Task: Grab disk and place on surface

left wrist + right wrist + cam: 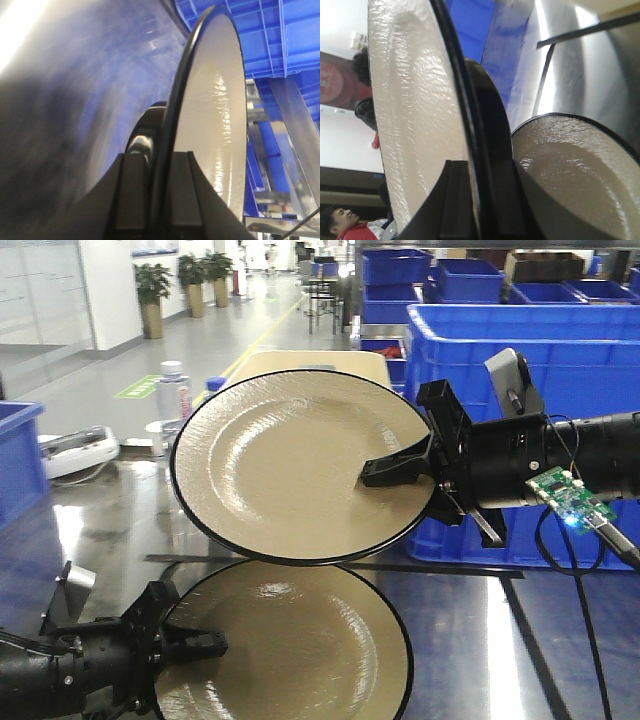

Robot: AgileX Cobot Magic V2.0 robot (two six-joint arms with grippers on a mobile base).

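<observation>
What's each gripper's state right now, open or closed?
Left gripper: closed on the rim of the lower plate.
Right gripper: closed on the rim of the upper plate.

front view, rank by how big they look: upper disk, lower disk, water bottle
1. upper disk and lower disk: about alike; the lower one is cut off by the frame edge, so I won't rank them.
2. water bottle: clearly smallest, though it stands farther back.
</observation>
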